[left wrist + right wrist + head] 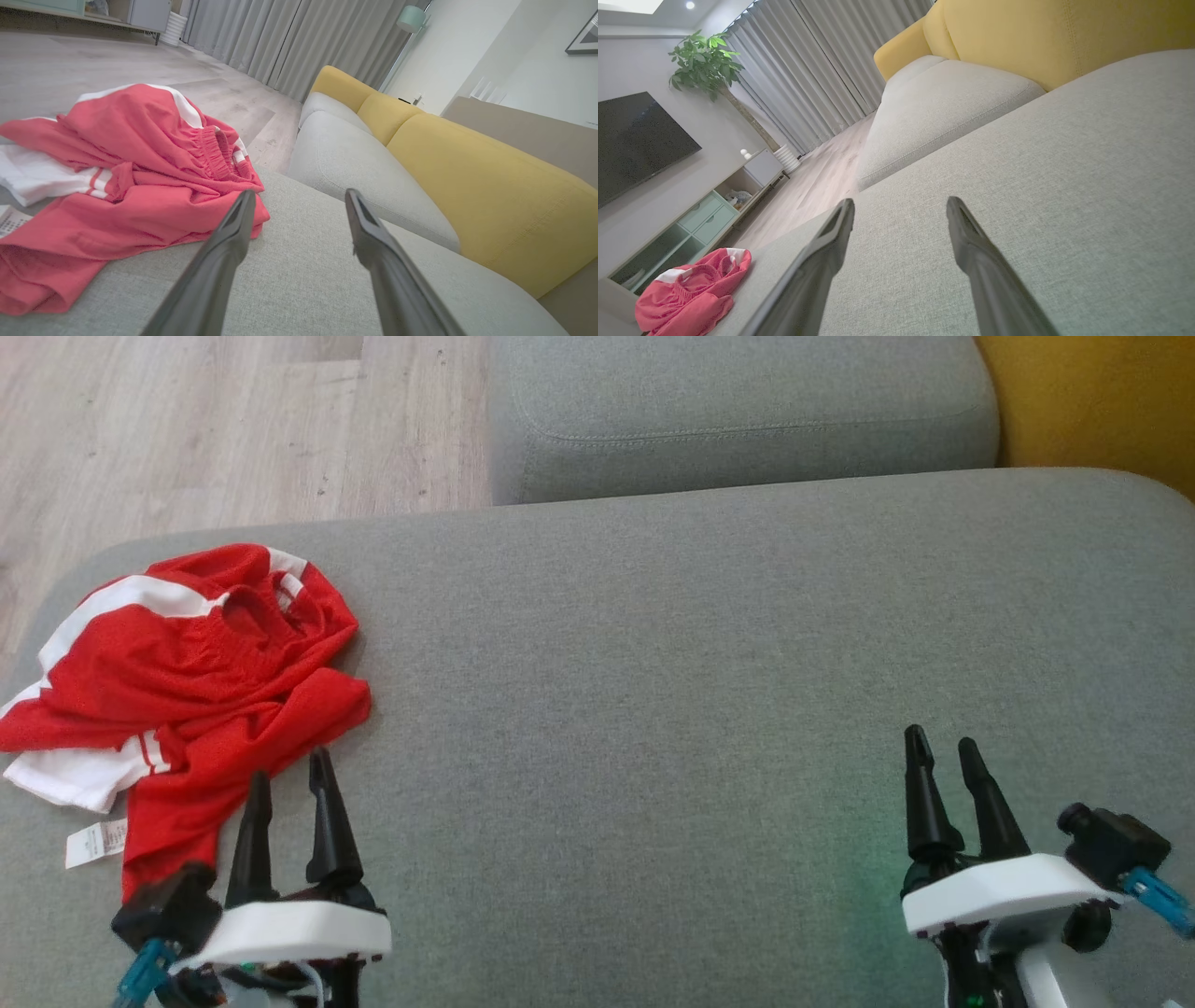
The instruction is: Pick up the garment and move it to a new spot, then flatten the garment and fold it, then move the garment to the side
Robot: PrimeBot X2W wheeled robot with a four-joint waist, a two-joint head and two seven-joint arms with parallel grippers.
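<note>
Fingers of the left gripper (289, 763) stand wide apart and empty, their tips just at the near edge of the garment (187, 663); whether they touch it I cannot tell. Fingers of the right gripper (941, 737) are also spread and hold nothing, well away over bare cushion. The garment lies crumpled at the left end of the grey sofa seat (653, 644), close to the edge by the wooden floor (187, 420). It is red mesh-like cloth with white stripes and panels, a gathered elastic waistband showing on top, and a white label (96, 842) sticking out at its near left side.
</note>
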